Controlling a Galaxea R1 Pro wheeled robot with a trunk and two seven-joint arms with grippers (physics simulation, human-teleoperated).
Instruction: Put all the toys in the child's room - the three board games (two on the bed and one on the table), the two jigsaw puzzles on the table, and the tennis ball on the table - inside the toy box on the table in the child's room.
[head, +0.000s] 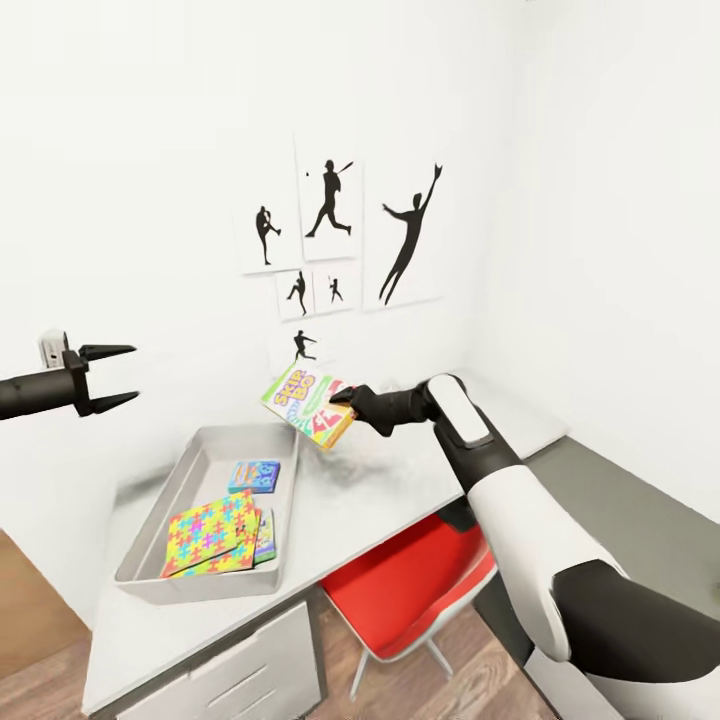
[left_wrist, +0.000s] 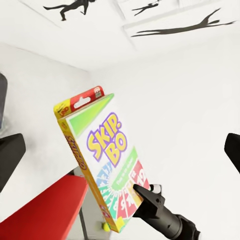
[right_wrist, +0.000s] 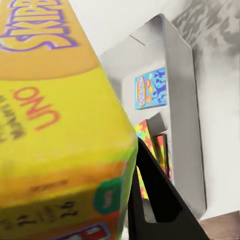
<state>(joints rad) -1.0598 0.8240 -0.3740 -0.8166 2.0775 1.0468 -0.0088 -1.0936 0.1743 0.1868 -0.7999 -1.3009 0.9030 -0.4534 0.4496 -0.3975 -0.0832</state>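
The right arm is stretched forward from the shoulder and bent at the elbow over the table (head: 400, 480), its wrist turned toward the toy box (head: 190, 470). The right gripper (head: 345, 398) is clamped on the lower corner of the Skip-Bo box (head: 305, 403), which is held tilted in the air just beside the toy box's far right corner. Inside the toy box a blue game (head: 254, 475) lies toward the far end, and a jigsaw (head: 210, 534) is stacked over another flat item at the near end. The left arm is held level, out to the left of the toy box, and the left gripper's (head: 108, 378) fingers (head: 110, 351) are spread apart around nothing.
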